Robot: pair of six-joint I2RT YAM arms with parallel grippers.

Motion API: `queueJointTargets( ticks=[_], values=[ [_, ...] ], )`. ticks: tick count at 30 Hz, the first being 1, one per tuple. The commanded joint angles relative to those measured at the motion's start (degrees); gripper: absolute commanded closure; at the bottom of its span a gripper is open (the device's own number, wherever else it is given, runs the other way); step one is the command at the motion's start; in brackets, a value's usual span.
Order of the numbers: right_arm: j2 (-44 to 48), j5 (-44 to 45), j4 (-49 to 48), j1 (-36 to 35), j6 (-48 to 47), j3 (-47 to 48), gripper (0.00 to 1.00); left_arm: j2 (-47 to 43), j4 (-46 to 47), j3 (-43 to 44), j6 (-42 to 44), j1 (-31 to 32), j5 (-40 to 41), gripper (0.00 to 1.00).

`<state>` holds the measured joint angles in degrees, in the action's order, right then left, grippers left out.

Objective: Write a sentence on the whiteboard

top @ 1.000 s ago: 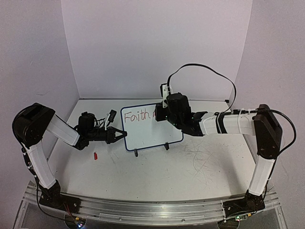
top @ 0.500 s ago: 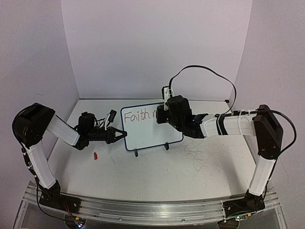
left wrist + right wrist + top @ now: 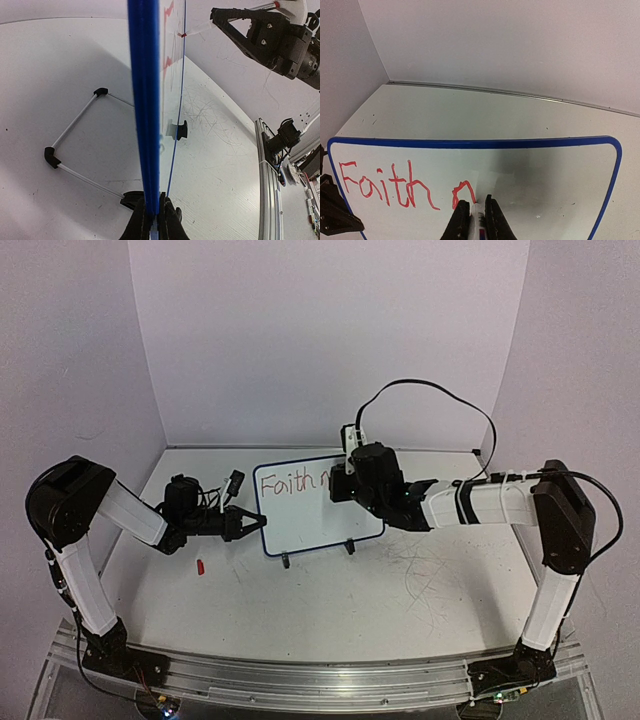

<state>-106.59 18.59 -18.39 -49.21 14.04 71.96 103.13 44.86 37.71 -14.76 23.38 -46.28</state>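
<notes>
The whiteboard (image 3: 320, 508) stands upright mid-table on two black feet, blue-framed. Red lettering (image 3: 287, 481) on it reads "Faith n"; in the right wrist view the lettering (image 3: 390, 186) ends in an "n" beside the marker tip. My left gripper (image 3: 258, 522) is shut on the board's left edge; in the left wrist view its jaws (image 3: 154, 215) clamp the blue frame (image 3: 145, 100). My right gripper (image 3: 340, 483) is shut on a white marker (image 3: 478, 216), whose tip touches the board (image 3: 545, 170) at the right leg of the "n".
A small red marker cap (image 3: 200, 566) lies on the table left of the board's feet. The board's wire stand (image 3: 75, 145) rests behind it. Purple walls close the back and sides. A metal rail (image 3: 320, 680) runs along the near edge.
My right gripper and marker have shifted slightly right and down along the board, extending the "n". The left arm and the board have not moved.
</notes>
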Motion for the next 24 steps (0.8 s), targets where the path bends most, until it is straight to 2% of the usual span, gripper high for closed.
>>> queueJointTargets(
  ticks=[1,14,24],
  values=[
    [1.4,0.6,2.1,0.4,0.4,-0.4,1.00,-1.3,-1.6,1.4,2.7,-0.2,3.5,1.00],
    [2.3,0.9,2.7,0.4,0.7,-0.9,1.00,-1.6,-1.7,1.2,2.9,-0.1,3.7,1.00],
    [8.7,-2.2,-0.4,0.7,0.5,-3.2,1.00,-1.7,-1.8,1.2,3.1,-0.1,3.8,1.00]
  ],
)
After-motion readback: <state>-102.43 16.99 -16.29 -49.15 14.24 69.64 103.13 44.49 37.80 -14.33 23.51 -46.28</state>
